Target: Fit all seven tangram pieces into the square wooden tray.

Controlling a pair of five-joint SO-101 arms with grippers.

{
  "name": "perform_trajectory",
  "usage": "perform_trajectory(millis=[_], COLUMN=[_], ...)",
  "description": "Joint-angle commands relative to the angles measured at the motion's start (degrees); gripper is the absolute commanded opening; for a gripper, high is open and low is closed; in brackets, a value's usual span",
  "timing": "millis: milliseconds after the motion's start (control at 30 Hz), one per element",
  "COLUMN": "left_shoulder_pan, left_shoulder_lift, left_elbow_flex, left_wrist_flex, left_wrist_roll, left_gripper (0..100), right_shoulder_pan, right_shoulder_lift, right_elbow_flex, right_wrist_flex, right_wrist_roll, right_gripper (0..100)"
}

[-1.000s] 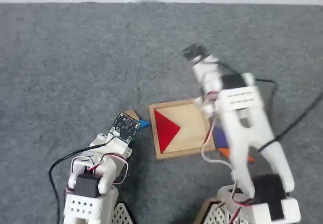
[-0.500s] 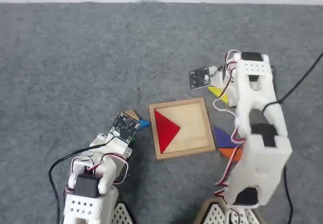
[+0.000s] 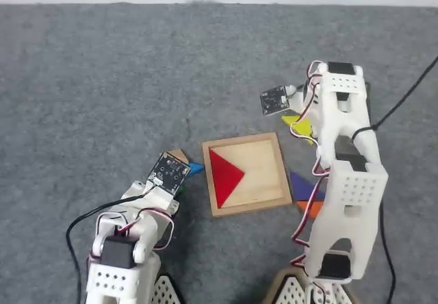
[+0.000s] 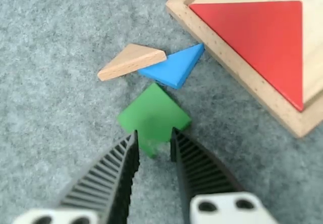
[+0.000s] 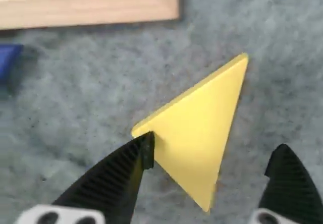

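Surface: we've got a grey fuzzy mat (image 3: 102,78) over the table.
Left gripper (image 4: 154,147): parked low near the tray's left side, jaws only a narrow gap apart. A corner of the green square (image 4: 154,115) sits in that gap, and we honestly can't tell if it's being touched.
Loose pieces, left: a tan triangle (image 4: 132,61) and a blue triangle (image 4: 174,66) meet just past the green one, and the blue tip is right at the tray edge.
Tray (image 3: 239,139): mid-table, with the red triangle (image 3: 224,174) flat inside along its left part.
Loose pieces, right: purple piece (image 3: 301,184) and orange piece (image 3: 311,208) just beside the tray.
Right gripper (image 5: 214,151): spread wide over the yellow triangle (image 5: 202,128), one fingertip at its corner, off the tray's far right corner.
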Motion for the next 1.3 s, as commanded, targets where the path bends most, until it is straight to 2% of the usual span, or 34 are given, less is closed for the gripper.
perform_trajectory(millis=[0,167,400,600,733,867,1033,1167,1267], left_shoulder_pan=[-0.35,-0.35,-0.35,-0.35,-0.35,-0.35,-0.35,-0.35,-0.35], left_shoulder_lift=[-0.7,-0.7,-0.7,-0.7,-0.7,-0.7,-0.7,-0.7,-0.7], left_elbow_flex=[-0.66,-0.66,-0.66,-0.66,-0.66,-0.66,-0.66,-0.66,-0.66], left_wrist_flex=[-0.09,-0.09,-0.09,-0.09,-0.09,-0.09,-0.09,-0.09,-0.09], left_wrist_roll=[-0.44,-0.44,-0.44,-0.44,-0.44,-0.44,-0.44,-0.44,-0.44], left_gripper=[10,10,10,10,10,10,10,10,10], right_shoulder_pan=[1.98,3.3,2.07,-0.75,-1.63,-1.54,0.75,3.65,4.09], right_shoulder_lift=[0.31,0.22,0.75,0.75,0.66,0.48,-2.07,-6.73,-11.74], right_elbow_flex=[-0.7,-0.7,-0.7,-0.7,1.49,4.84,7.74,13.1,18.81], right_wrist_flex=[4.88,8.75,8.04,8.31,7.16,3.03,-0.31,-5.49,-9.45], right_wrist_roll=[0.97,-0.09,-10.73,-31.21,-42.02,-53.45,-70.07,-80.0,-84.4], right_gripper=[28.0,28.4,28.1,28.1,27.8,21.8,21.7,21.7,22.9])
